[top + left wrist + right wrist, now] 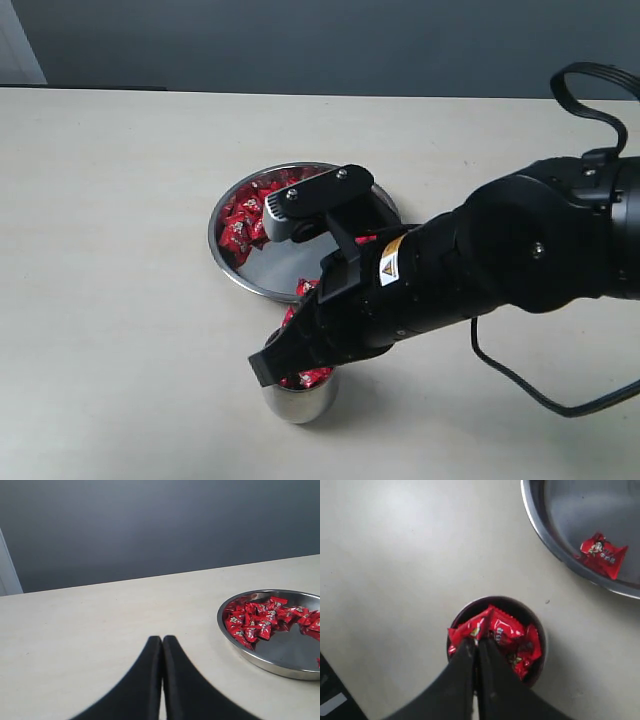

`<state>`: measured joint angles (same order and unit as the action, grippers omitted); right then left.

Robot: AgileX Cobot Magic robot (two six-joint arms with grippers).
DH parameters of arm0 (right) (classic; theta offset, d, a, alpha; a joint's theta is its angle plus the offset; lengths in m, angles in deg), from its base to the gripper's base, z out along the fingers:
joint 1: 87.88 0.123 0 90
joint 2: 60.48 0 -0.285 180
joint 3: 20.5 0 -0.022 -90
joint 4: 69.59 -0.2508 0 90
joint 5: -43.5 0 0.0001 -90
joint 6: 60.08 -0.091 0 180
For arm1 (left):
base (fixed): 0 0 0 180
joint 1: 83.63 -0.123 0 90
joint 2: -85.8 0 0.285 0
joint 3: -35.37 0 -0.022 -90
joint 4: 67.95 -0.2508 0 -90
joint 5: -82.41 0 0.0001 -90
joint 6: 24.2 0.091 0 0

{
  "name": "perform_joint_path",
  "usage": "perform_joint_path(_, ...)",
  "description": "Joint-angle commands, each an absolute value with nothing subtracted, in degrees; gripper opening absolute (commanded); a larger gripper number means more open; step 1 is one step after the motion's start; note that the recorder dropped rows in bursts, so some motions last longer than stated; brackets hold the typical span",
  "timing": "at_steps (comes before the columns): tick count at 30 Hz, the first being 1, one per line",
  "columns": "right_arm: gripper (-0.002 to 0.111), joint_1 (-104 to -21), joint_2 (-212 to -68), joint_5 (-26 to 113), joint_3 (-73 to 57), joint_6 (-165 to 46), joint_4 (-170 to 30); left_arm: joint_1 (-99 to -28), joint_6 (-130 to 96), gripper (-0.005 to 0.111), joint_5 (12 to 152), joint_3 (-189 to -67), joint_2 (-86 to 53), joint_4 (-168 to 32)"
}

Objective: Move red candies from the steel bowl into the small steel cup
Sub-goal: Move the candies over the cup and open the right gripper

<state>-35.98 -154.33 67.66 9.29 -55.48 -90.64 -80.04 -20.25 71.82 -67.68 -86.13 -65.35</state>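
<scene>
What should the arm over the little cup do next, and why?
Probably open the right gripper. Its jaws are shut and seem to pinch a red candy by its wrapper, right above the small steel cup, which is heaped with candies. Letting go there should drop it in.

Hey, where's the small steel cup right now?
In the exterior view the small steel cup sits low and centre on the table, just below the steel bowl, directly under the right gripper, with red candies piled inside.
</scene>
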Motion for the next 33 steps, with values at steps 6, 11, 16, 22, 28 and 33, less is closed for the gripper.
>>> perform_joint_path(6,0.0,-35.86,-158.49,66.65,9.53,-54.98,-90.46,-80.07,-20.29,0.002,72.01,-67.42,-86.41,-65.28)
perform_joint_path(11,0.0,-35.86,-160.81,64.58,9.53,-54.98,-90.69,-80.07,-20.29,0.002,72.12,-67.42,-86.41,-65.28)
perform_joint_path(16,0.002,-35.86,-160.81,64.45,9.53,-54.98,-90.69,-80.07,-20.29,0.002,72.12,-67.42,-86.41,-65.28)
perform_joint_path(22,0.028,-35.86,-160.81,65.59,9.53,-54.29,-90.5,-80.07,-20.29,0.002,72.12,-67.42,-86.41,-65.28)
perform_joint_path(28,0.028,-35.86,-156.3,65.72,9.53,-54.29,-90.18,-80.07,-20.29,0.002,72.12,-67.42,-86.41,-65.28)
perform_joint_path(33,0.028,-35.86,-151.32,65.63,9.53,-54.29,-85.9,-80.07,-20.29,0.002,72.12,-67.42,-86.41,-65.28)
